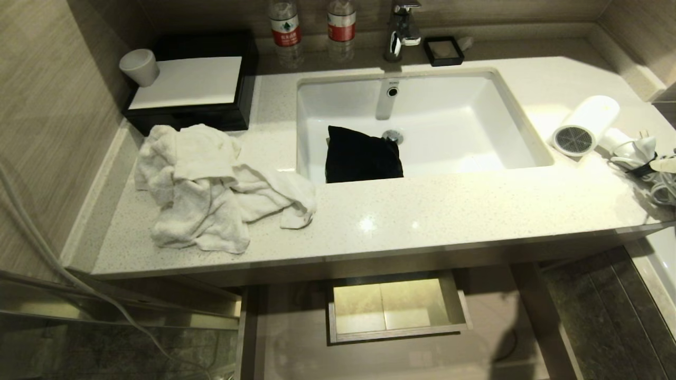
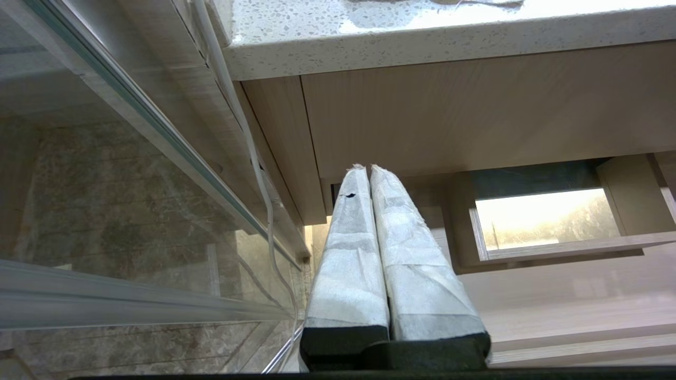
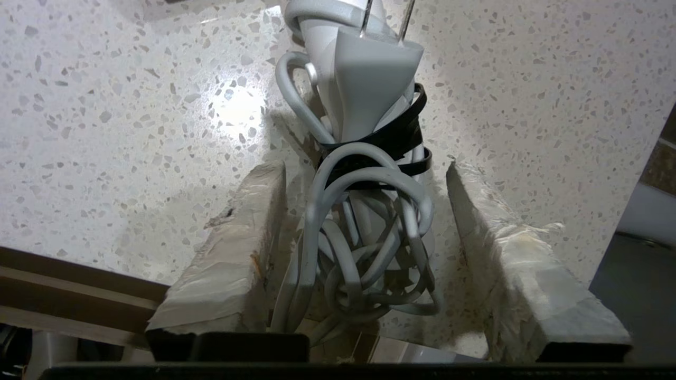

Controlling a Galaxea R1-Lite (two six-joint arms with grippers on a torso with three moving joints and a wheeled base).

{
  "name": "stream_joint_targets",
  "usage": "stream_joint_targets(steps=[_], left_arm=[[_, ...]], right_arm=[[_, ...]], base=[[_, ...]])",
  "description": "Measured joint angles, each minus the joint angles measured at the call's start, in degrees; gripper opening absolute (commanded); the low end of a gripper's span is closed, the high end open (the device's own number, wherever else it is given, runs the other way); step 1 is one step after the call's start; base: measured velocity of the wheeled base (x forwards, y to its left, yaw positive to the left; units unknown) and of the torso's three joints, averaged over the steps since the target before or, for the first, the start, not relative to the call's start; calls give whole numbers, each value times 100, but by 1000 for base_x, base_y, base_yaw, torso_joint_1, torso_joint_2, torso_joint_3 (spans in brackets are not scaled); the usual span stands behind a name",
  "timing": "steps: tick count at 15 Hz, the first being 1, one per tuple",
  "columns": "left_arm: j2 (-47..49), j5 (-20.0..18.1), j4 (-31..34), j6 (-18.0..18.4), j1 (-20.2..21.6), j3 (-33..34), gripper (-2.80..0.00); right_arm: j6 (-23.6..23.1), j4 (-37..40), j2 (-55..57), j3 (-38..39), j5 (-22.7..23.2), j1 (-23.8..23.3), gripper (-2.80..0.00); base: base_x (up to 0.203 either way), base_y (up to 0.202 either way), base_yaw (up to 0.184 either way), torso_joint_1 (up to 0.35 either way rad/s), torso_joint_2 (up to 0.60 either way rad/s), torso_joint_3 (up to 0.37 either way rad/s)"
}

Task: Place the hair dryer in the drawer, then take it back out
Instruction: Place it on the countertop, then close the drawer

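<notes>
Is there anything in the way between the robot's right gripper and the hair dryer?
No. The right gripper is open on either side of the hair dryer's bundled cord on the countertop; nothing visible lies between.

We can't read any text here. The two water bottles (image 1: 285,31) (image 1: 341,27) behind the sink carry red-and-white labels, but the print is too small to make out. There's a small dark mark on the sink wall below the faucet, also illegible. No numbers or signs elsewhere.
</notes>
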Motion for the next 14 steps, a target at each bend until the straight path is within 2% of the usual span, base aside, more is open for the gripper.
stream_joint_targets(steps=[4,8,14], left_arm=[[0,0,0,2,0,0,-280],[0,0,0,1,0,0,-280],[0,0,0,1,0,0,-280]], right_arm=[[-271,29,-150,161,-174,-28,0],[-405,-33,-635,473,-990,-28,0],[-435,20,-1831,1559,-1086,-19,0]], base=[[0,0,0,0,0,0],[0,0,0,0,0,0],[0,0,0,0,0,0]])
